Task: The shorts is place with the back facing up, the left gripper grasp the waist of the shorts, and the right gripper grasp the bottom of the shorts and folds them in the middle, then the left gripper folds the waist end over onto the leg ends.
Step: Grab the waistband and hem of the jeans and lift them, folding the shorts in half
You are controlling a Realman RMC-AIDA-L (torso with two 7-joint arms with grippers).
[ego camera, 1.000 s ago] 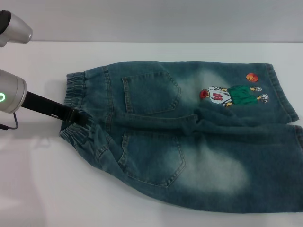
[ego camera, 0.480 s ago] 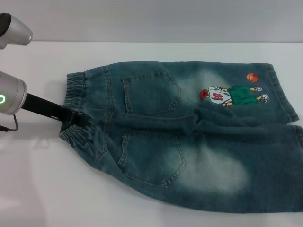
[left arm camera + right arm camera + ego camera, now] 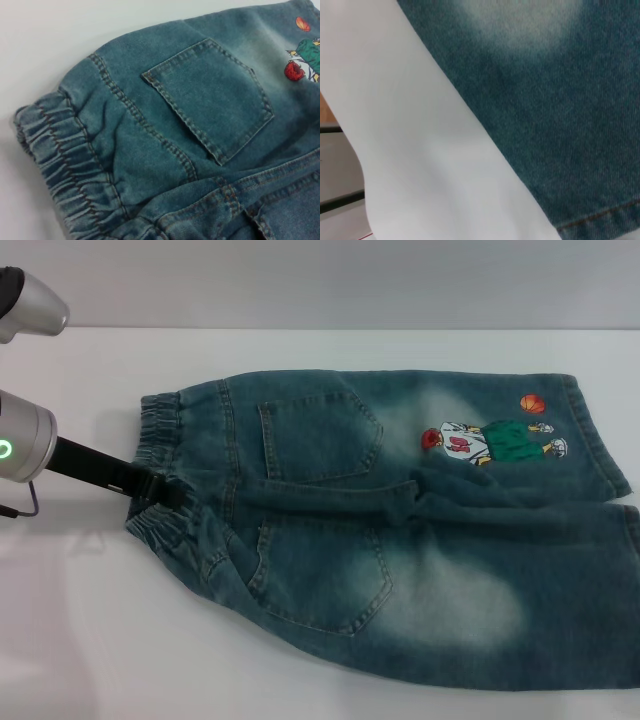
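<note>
Across the middle of the head view, the shorts (image 3: 400, 530) lie flat on the white surface (image 3: 90, 640), 2 pockets up. At centre left, the left gripper (image 3: 165, 490) pinches the waist of the shorts (image 3: 160, 470).

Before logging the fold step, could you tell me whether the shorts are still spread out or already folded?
Spread out. The shorts lie flat with both back pockets and both leg ends showing; the left gripper sits at the waist.

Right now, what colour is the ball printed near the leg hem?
Orange ball, clearest in the head view.
</note>
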